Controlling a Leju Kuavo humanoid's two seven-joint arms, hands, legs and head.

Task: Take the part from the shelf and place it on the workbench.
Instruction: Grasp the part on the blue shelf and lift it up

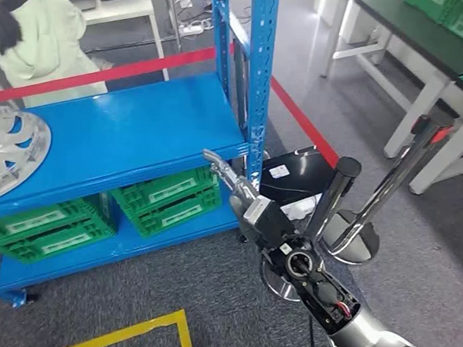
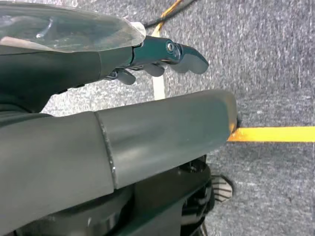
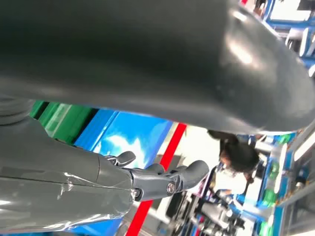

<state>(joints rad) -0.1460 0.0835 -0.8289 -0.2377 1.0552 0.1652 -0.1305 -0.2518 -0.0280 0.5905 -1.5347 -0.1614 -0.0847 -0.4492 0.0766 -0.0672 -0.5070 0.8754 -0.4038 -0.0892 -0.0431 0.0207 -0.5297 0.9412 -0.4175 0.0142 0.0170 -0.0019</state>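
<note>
Reaching, right hand (image 1: 234,181): fingers (image 1: 214,158) stretched out straight, nothing held, tips at the front corner of the blue shelf (image 1: 133,132), not lined up for the pick.
Left hand (image 2: 163,54): fingers loosely apart, nothing held, hung over grey carpet.
Part: silver wheel cover (image 1: 15,151), laid flat on the shelf's top board, well apart from the fingers.
Bench (image 1: 417,43): off to the right, kept for the drop-off.

High head view; close wrist views
</note>
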